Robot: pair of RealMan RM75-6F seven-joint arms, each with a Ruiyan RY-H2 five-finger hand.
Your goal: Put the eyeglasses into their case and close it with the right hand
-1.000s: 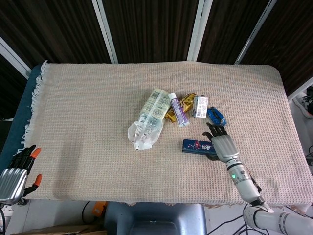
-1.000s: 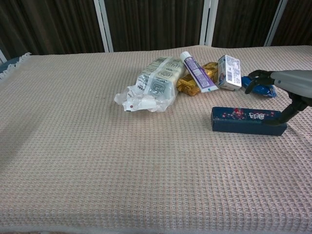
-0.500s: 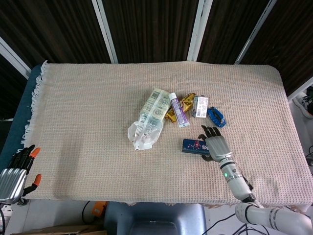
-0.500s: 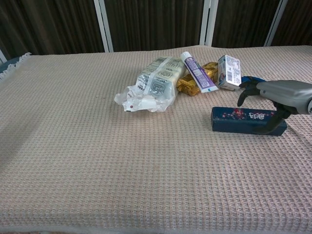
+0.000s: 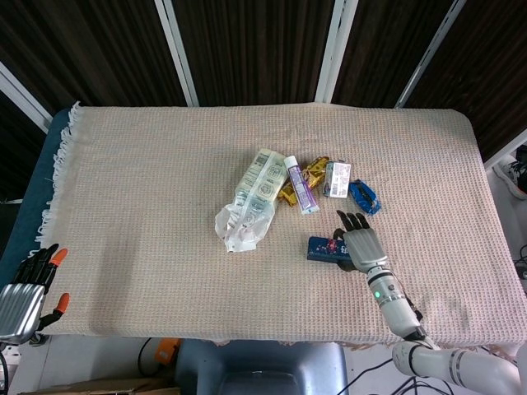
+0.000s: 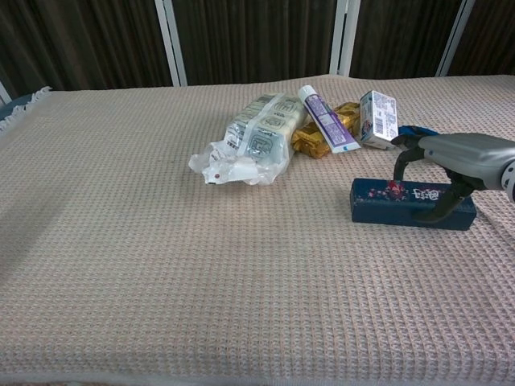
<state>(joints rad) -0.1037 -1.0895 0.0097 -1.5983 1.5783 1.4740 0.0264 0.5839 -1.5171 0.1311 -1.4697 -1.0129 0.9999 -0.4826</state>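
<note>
Right robot hand [image 5: 360, 244] sits over the right end of the dark blue eyeglass case [image 6: 412, 203], fingers draped over the far side and thumb hooked down the near side. Reads as a straddling grip on the box, though I can't tell how firmly it squeezes. Case lies flat on the counter [image 5: 148, 181], long axis left-right, lid down. It's right of centre, nearer than the clutter.

No eyeglasses visible in either view. Either they're already inside or they're hidden; can't say which. The lid is already closed, with the hand straddling the case probably to grasp it.

Left robot hand [image 5: 25, 290] is parked off the near-left corner of the counter, fingers loosely apart, holding nothing. Makes sense, as the task is right-hand only.

Clutter just beyond the case, left to right:
- crumpled clear wrapper with packets [image 5: 249, 202]
- purple tube [image 5: 300, 185] leaning on it
- gold foil wrapper [image 5: 309, 174]
- small white box [image 5: 337, 178]
- blue foil packet [image 5: 363, 197], near the right fingertips but apart from the case

Risk: fingertips reach toward the blue packet, so any sweep far-side could nudge it. The woven cloth should keep the case from sliding as the hand grips it.
</note>
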